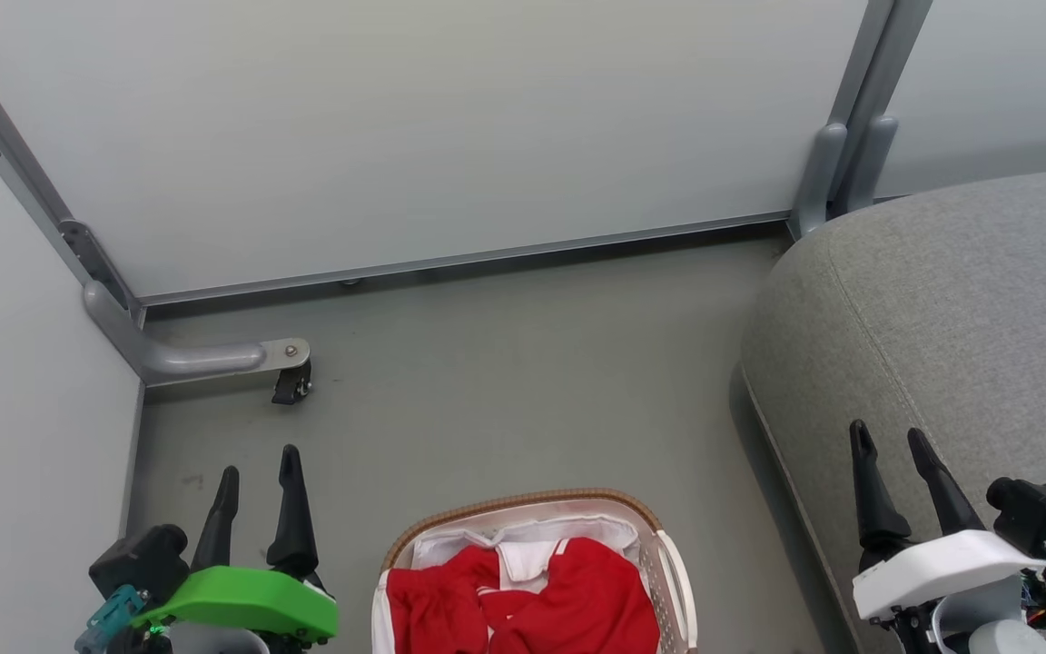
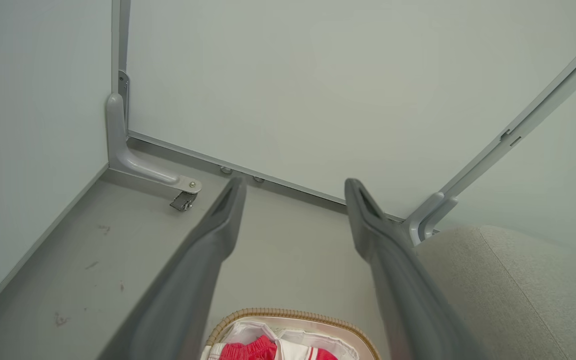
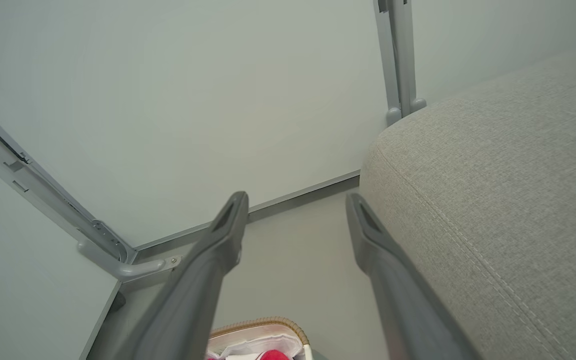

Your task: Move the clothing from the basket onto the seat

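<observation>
Now the clothing [image 1: 530, 601] lies four o'clock from the nearer left tool [image 1: 260, 463]; it and the right tool [image 1: 888, 433] gape empty.

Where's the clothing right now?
Head view, bottom centre: the clothing lies in the basket, on the floor left of the seat.

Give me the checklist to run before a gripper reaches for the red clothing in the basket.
1. Clothing in the basket: ok, red fabric heaped inside.
2. Left gripper open, empty: ok.
3. Right gripper open, empty: ok.
4. Seat ready to receive: ok, its visible part is bare.
5. Whole basket in head view: not ok, the bottom edge cuts it off.
6. Anything under the clothing: cannot tell.
</observation>
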Motion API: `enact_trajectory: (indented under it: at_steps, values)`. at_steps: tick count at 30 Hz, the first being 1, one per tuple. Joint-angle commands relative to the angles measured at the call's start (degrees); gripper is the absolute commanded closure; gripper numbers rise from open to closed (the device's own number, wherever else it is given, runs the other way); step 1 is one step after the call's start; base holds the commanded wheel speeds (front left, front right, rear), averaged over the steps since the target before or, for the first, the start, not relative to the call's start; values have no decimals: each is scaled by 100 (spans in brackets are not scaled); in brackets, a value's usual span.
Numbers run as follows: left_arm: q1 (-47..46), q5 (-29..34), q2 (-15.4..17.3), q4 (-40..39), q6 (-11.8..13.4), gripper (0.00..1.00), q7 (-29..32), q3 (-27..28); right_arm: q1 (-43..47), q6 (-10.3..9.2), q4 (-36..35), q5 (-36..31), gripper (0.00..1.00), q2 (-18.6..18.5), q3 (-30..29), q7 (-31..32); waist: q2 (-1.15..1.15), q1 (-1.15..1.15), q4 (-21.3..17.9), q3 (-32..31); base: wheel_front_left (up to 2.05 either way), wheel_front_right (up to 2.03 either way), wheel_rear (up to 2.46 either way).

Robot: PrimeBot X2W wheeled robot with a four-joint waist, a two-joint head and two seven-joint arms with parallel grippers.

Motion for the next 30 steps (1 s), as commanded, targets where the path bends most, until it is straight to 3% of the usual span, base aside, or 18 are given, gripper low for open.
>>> enact_trajectory:
  at_steps: [1,30]
  values:
    - [44,122,44,-7,30,0,-49,-1,53,3,-28,-170,0,-37,1,-60,0,0,4,3,0,0,0]
    - [91,1168,53,391,97,0,-389,-110,128,3,6,-1569,0,-51,80,-400,0,0,46,43,0,0,0]
